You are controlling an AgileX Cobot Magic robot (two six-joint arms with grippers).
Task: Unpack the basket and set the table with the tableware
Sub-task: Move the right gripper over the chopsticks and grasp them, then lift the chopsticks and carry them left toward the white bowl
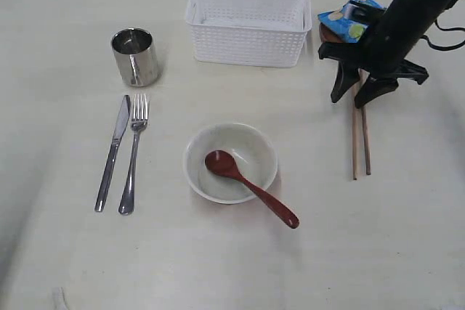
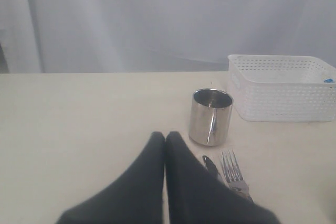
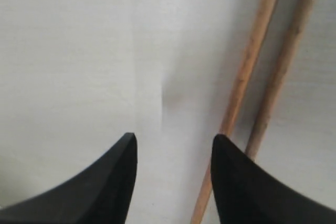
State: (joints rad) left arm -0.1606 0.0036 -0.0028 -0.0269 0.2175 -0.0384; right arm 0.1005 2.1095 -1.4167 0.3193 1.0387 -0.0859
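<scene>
With the right fingers (image 1: 340,85) spread and empty over the top ends of the chopsticks (image 1: 354,150), lying on the counter (image 1: 407,252) right of the bowl (image 1: 254,147), a straight lift should avoid nudging them; the left fingers (image 2: 142,187) are pressed together.

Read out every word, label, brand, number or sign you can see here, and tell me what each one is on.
No text can be read in any view.
Blue chip bag: printed graphics, too small and blurred to read.
Steel cup, basket, bowl, knife, fork, spoon, chopsticks: no visible markings.
</scene>
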